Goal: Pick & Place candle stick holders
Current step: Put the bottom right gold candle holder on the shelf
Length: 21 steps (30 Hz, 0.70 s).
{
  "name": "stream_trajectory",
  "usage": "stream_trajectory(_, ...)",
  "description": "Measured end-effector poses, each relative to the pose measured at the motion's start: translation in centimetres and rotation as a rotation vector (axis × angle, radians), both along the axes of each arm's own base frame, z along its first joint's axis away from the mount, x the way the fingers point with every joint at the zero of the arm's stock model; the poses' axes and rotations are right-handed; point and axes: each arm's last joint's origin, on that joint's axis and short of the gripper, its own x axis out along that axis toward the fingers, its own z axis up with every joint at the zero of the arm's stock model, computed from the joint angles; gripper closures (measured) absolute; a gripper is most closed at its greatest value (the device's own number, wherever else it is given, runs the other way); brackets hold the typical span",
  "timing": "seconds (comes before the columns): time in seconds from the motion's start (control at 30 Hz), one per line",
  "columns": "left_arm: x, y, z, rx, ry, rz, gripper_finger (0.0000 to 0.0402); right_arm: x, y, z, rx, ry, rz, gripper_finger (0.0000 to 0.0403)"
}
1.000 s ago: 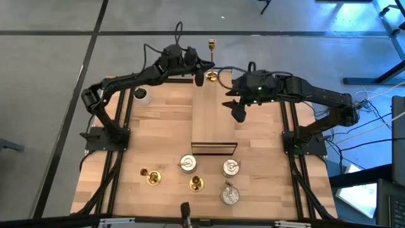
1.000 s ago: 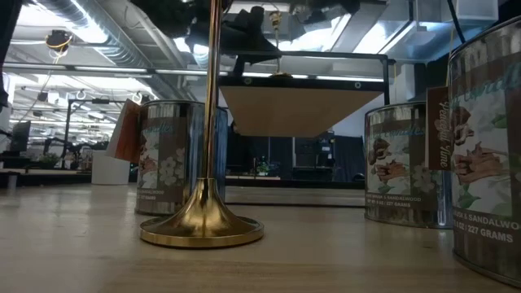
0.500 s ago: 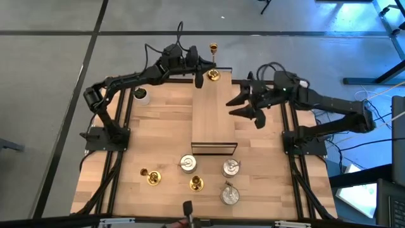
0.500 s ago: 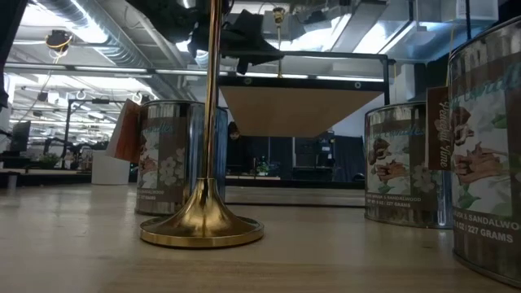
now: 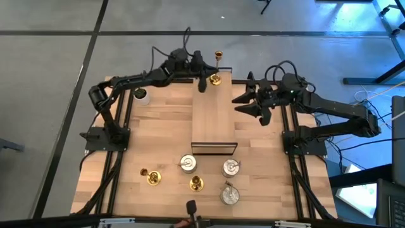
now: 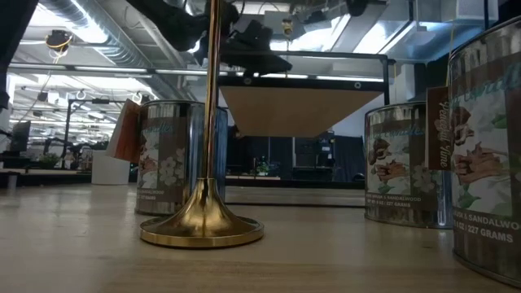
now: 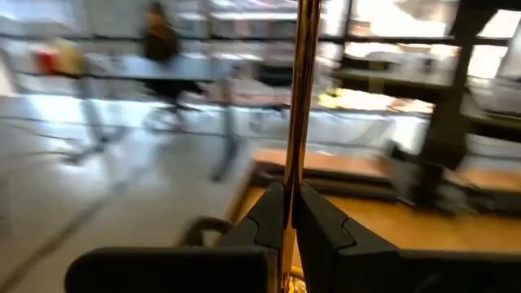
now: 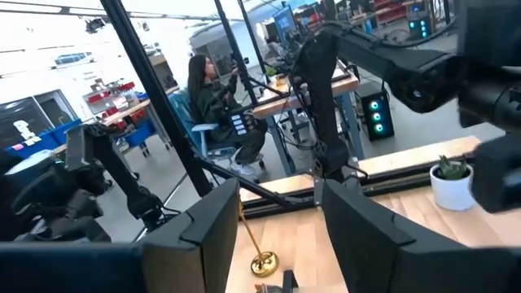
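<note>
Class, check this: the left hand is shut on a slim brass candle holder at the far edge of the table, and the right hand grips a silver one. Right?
Not quite. The right hand holds nothing, as the high view shows. The left hand is indeed shut on the brass candle holder at the table's far edge.

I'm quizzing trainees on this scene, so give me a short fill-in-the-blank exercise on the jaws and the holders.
1. The left gripper has its jaws shut on a ____ holder.
2. The right gripper's jaws are ____ and hold nothing.
3. On the near half of the table, ____ silver holders stand with two gold ones.

Missing words: gold; open; three
</note>
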Motion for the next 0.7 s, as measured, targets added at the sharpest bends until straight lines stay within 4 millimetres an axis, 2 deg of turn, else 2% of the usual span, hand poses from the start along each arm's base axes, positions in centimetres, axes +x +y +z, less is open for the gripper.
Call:
stream_trajectory(0.1, 0.7, -0.5, 0.0, -0.003, -0.026, 0.165, 0.0391, 0.0, 0.0, -0.1, 0.004, 0.012, 0.0, 0.0224)
stream_trajectory(0.3, 1.7, -2.0, -0.2, -0.023, -0.036, 0.321, 0.0391, 0.0, 0.0, -0.3, 0.009, 0.032, 0.0, 0.0224)
stream_trajectory(0.5, 2.3, -2.6, -0.8, -0.047, -0.044, 0.457, 0.0391, 0.0, 0.0, -0.4, 0.021, 0.045, 0.0, 0.0224)
stream_trajectory(0.7, 4.0, -3.8, -2.2, 0.005, -0.047, 0.518, 0.0391, 0.0, 0.0, -0.7, 0.037, 0.079, -0.002, 0.0224)
